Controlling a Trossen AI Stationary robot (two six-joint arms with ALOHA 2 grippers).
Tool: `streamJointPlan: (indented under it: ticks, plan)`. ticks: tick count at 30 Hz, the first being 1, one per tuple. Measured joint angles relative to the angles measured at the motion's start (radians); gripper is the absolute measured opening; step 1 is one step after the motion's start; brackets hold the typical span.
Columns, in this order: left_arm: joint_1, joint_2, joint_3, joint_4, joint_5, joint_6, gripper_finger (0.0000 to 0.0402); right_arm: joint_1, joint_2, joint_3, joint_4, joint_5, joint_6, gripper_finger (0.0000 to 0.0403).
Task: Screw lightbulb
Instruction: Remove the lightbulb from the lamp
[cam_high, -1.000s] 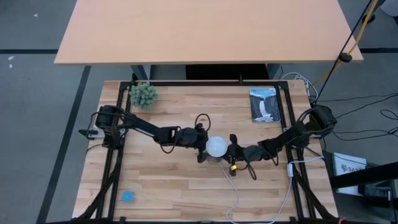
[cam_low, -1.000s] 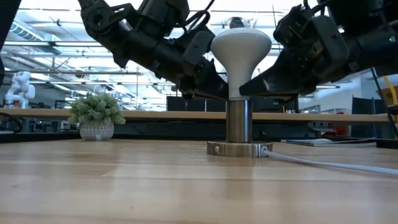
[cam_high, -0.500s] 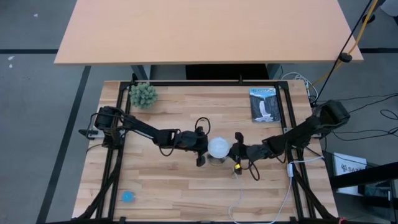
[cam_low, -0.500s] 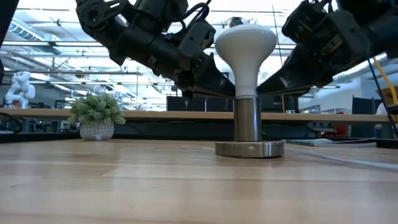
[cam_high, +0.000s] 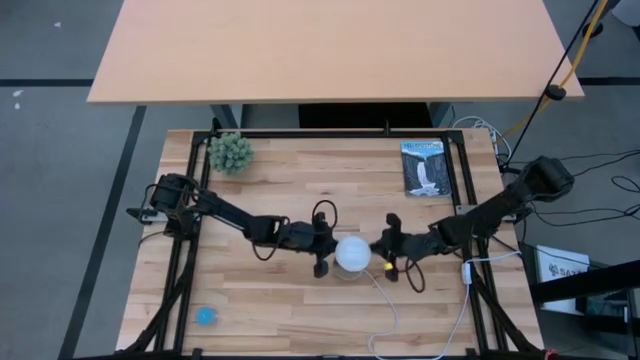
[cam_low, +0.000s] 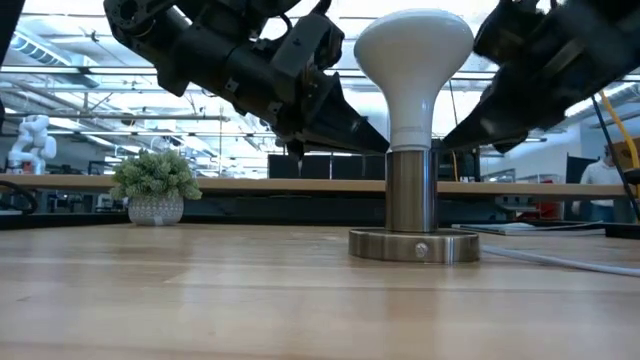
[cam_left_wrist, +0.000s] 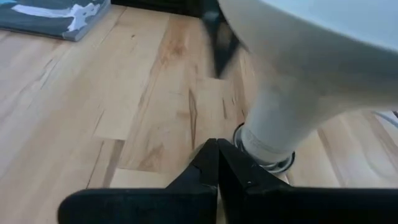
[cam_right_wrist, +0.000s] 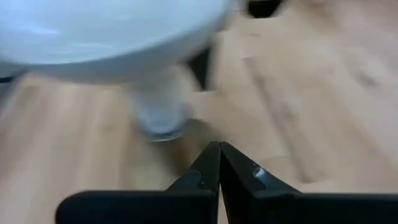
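The white lightbulb (cam_high: 350, 252) (cam_low: 413, 50) stands upright in a metal socket (cam_low: 412, 190). The socket's round base (cam_low: 413, 246) rests on the wooden table, near its middle. My left gripper (cam_high: 332, 253) (cam_low: 378, 148) is shut and comes in from the table's left. Its tip is under the dome, level with the bulb's neck. My right gripper (cam_high: 374, 249) (cam_low: 450, 145) is also shut and points at the same spot from the table's right. From above, the dome hides both tips. My left gripper (cam_left_wrist: 217, 149) lays its shut fingertips against the left side of the lamp, where the bulb's neck meets the socket's top (cam_left_wrist: 249, 138). It slants down from the table's left. My right gripper (cam_right_wrist: 217, 149) has its shut tip close to the neck (cam_right_wrist: 158, 112); I cannot tell whether it touches.
A white cord (cam_high: 385, 310) (cam_low: 560, 262) runs from the socket's base toward the near right. A small potted plant (cam_high: 231, 152) stands at the far left and a picture card (cam_high: 427, 168) at the far right. A blue thing (cam_high: 205, 316) lies at the near left.
The lamp, with the bulb upright in its socket, has slid toward the table's near edge, trailing its cord. The shut left gripper has gone the same way, and the shut right gripper has moved toward the table's right. The right arm has also risen a little and turned.
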Motion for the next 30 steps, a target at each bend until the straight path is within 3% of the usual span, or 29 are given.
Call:
streamJointPlan:
  ticks: [3, 9, 24, 30]
  plan:
    - [0.004, 0.0, 0.0, 0.0, -0.006, -0.002, 0.0, 0.037, 0.001, 0.0, 0.04, -0.057, 0.01, 0.0]
    - [0.003, -0.014, -0.001, -0.003, -0.007, -0.006, 0.0, 0.08, 0.032, 0.0, 0.138, -0.06, 0.014, 0.0]
    - [-0.014, -0.023, -0.001, -0.015, -0.001, -0.071, 0.0, 0.087, 0.249, 0.0, 0.38, -0.082, 0.013, 0.0]
    - [-0.003, -0.023, -0.001, -0.026, -0.008, -0.071, 0.0, 0.072, 0.254, 0.0, 0.305, -0.085, 0.031, 0.0]
